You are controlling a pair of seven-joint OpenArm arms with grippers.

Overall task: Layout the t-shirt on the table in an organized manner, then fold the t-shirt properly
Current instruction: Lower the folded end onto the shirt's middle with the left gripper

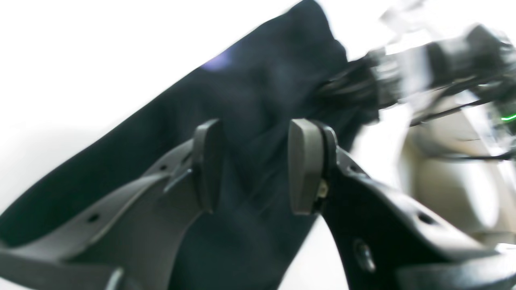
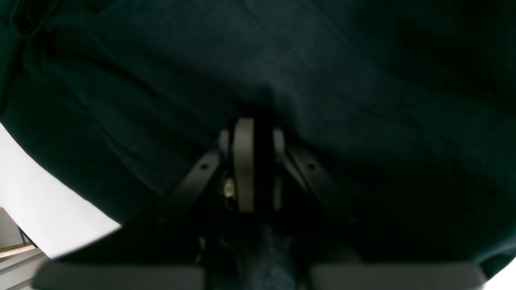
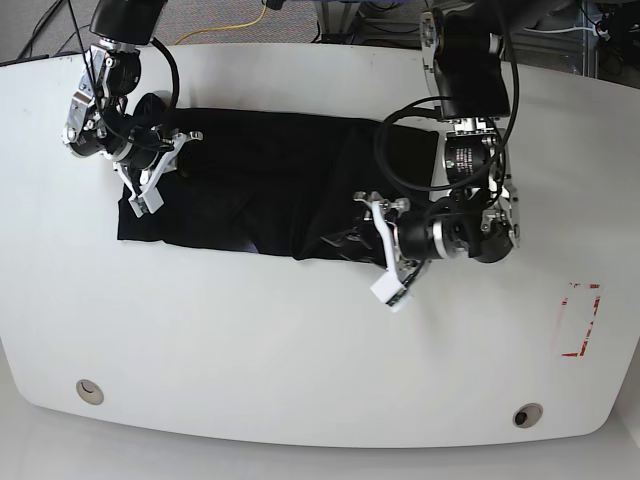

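Mid-layout: my right pincer (image 2: 250, 161) clenches the black soft cloth t-shirt (image 3: 260, 180) at upper left of the large white tabletop (image 3: 250, 340). My left pincer (image 1: 254, 165), released, straddles its other end; next, I judge, re-grip and pull it flat.

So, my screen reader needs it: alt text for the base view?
A black t-shirt lies bunched across a white table. The right gripper pinches its one end; the left gripper is open at the other.
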